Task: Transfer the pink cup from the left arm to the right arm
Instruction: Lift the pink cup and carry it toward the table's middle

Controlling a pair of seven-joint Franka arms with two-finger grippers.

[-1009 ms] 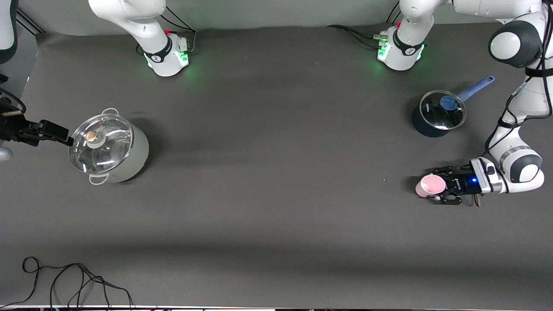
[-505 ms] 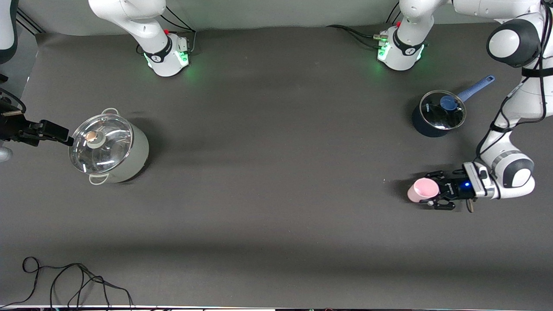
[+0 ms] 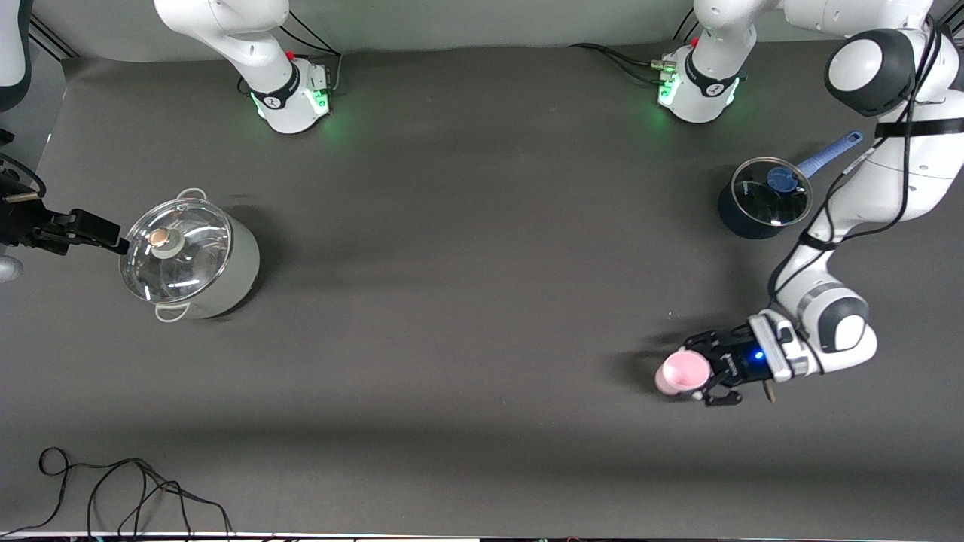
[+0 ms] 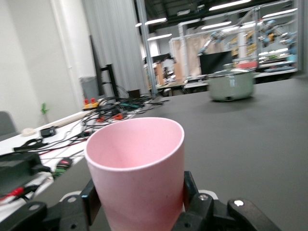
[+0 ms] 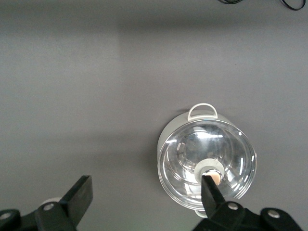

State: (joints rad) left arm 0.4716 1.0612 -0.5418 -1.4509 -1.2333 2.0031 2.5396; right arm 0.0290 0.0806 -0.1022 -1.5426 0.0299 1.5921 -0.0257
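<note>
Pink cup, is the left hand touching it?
Touching. The left wrist view shows the left hand with a finger pressed against each side of the pink cup.

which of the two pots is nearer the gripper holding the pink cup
The dark saucepan with the blue handle, at the left arm's end; the left gripper holds the pink cup.

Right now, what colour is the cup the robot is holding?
Pale pink. The pink cup, held in the left claw, shows best in the left wrist view.

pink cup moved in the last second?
Yes. Held in the left gripper, the pink cup has drifted away from the blue-handled saucepan, nearer the front camera and toward the right arm's end.
</note>
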